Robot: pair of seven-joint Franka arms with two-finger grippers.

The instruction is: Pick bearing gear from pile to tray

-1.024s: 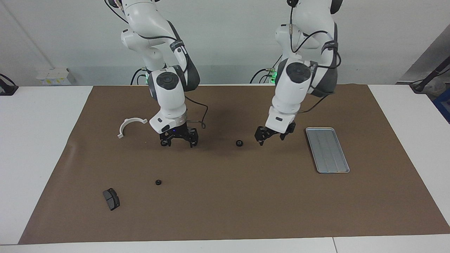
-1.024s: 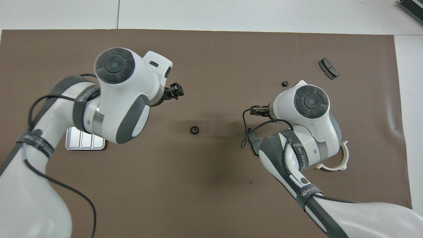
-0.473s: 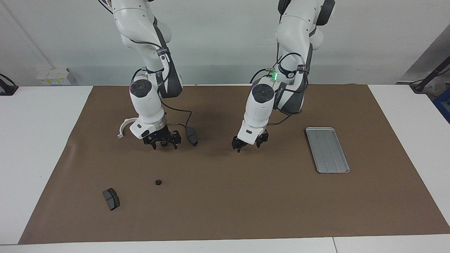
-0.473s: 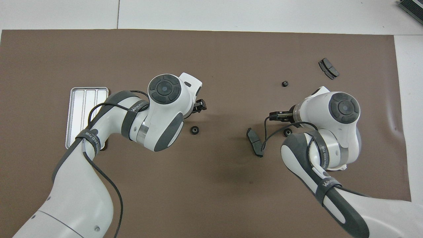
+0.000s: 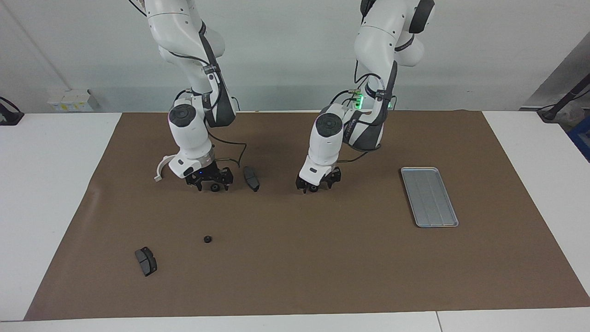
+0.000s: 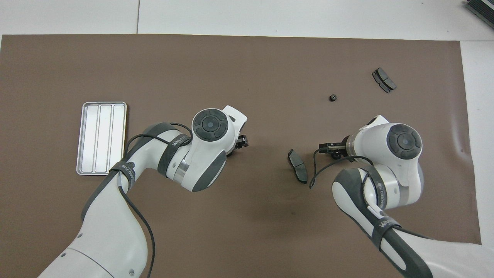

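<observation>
Gears first, three tiny black round ones, all out on the brown mat [image 5: 322, 276] and none in the tray [image 5: 417, 169]. The middle gear [image 5: 313, 188] sits around the middle of the table, right between the fingertips of the left gripper [image 5: 315, 186], which is down at mat level. Its fingers look spread, one on each side of the gear. I can't tell whether they touch it, and from overhead the arm hides that gear completely.

The second gear [image 5: 215, 187] is more toward the right arm's end, and the right gripper [image 5: 210, 183] is low over it too. Fingers are apart there as well, with the gear in the gap. The overhead view shows it peeking out just under the gripper.

The loose gear [image 5: 207, 239] lies by itself, farther from the robots than those two, with nothing near it.

Rest of the pile: one dark brake pad [image 5: 251, 179] lies between the two grippers, closer to the right one. The other brake pad [image 5: 146, 261] is farther out than the loose gear, near the mat's corner. The white bracket [image 5: 161, 167] is just beside the right arm's wrist.

The tray is well apart from all of it, at the left arm's end of the table.
</observation>
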